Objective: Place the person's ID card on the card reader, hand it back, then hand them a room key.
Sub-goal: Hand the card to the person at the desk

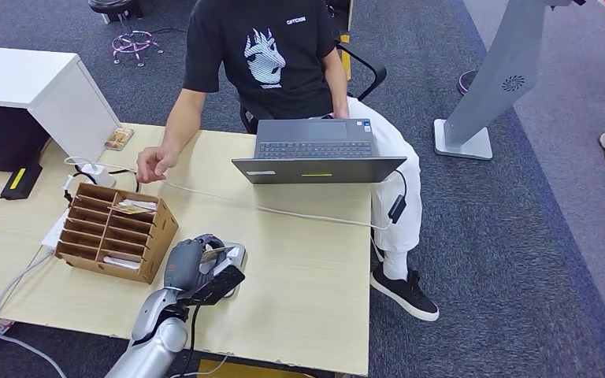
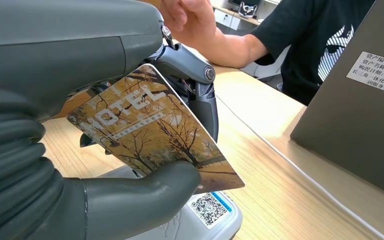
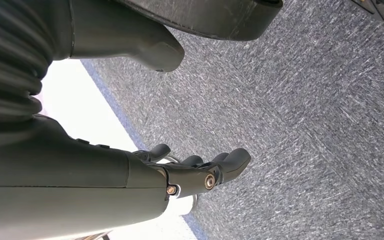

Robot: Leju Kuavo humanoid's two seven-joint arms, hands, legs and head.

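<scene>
My left hand (image 1: pixel 195 269) pinches a card (image 2: pixel 155 132) between thumb and fingers. The card is printed with autumn trees and large lettering, and in the head view the card (image 1: pixel 215 253) sits tilted just above the white card reader (image 1: pixel 237 256). The reader (image 2: pixel 215 215) carries a QR sticker and lies right under the card. The person's hand (image 1: pixel 151 165) rests on the table beyond the box, empty as far as I can tell. My right hand (image 3: pixel 200 172) hangs over grey carpet, fingers loosely spread, holding nothing.
A cardboard box with card slots (image 1: pixel 114 228) stands left of my left hand, with a few cards in it. An open laptop (image 1: pixel 319 153) sits at the far table edge, and its white cable (image 1: pixel 283 211) crosses the table. The person (image 1: pixel 264 55) sits opposite.
</scene>
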